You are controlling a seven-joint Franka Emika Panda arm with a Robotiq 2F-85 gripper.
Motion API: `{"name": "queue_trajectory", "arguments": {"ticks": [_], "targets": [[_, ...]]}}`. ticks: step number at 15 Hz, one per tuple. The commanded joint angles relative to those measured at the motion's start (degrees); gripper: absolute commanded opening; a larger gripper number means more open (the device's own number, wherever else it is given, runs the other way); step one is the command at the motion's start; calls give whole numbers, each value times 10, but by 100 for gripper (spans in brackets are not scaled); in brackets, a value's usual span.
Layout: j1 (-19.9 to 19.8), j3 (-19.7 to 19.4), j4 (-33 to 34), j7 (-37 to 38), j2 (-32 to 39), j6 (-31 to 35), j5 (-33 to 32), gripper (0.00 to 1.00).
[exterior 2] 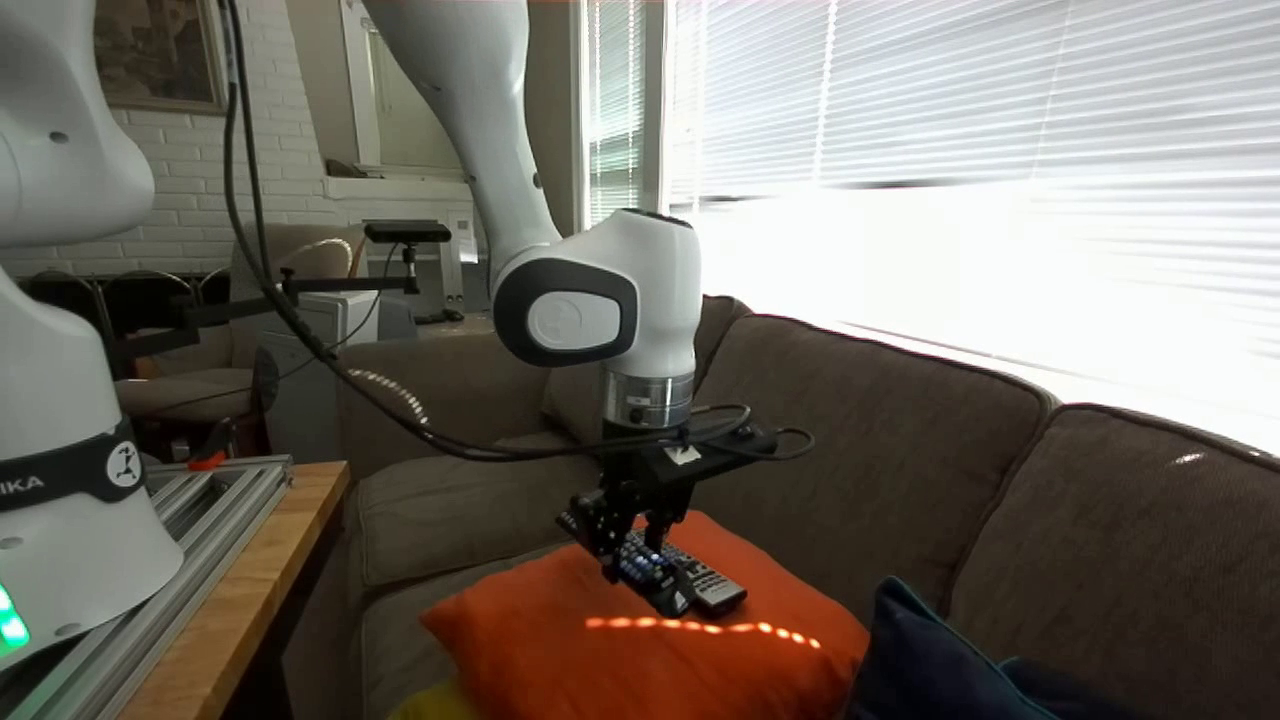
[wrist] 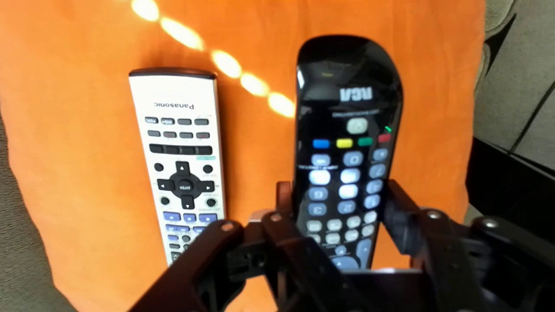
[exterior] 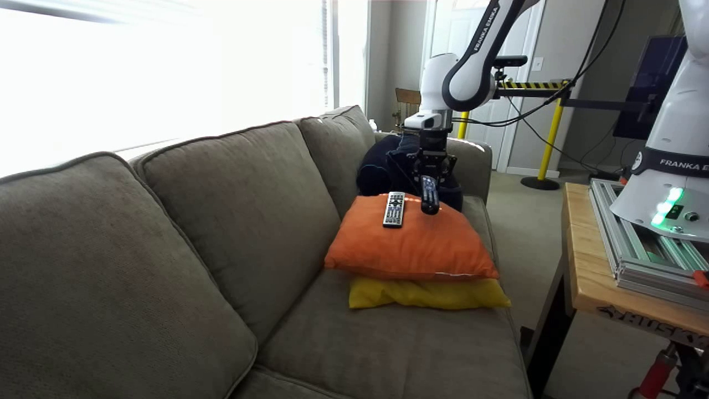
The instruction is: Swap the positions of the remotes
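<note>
My gripper (wrist: pixel 336 197) is shut on the sides of the black remote (wrist: pixel 342 104), and it shows in both exterior views (exterior: pixel 433 173) (exterior 2: pixel 635 555). The black remote (exterior: pixel 430 198) is held above the orange cushion (exterior: pixel 410 249), tilted with one end lower. The silver-grey remote (exterior: pixel 394 209) lies flat, buttons up, on the orange cushion to the left of the gripper in the wrist view (wrist: pixel 182 91). My fingers hide its lower end there. In an exterior view the held remote partly covers the silver-grey remote (exterior 2: pixel 722 592).
The orange cushion lies on a yellow cushion (exterior: pixel 426 295) on the grey-brown sofa (exterior: pixel 232 221). A dark blue-black bundle (exterior: pixel 382 166) sits beside the cushions and also shows in an exterior view (exterior 2: pixel 930 660). The sofa's backrest rises along one side. A wooden table (exterior: pixel 587 255) bears the robot base.
</note>
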Motion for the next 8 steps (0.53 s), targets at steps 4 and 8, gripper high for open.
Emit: {"name": "queue_trajectory", "arguments": {"ticks": [4,8], "targets": [[39,-26,59,-24,70,16,-15,28],[57,-32,73,-17,82,12,-17,28]]}}
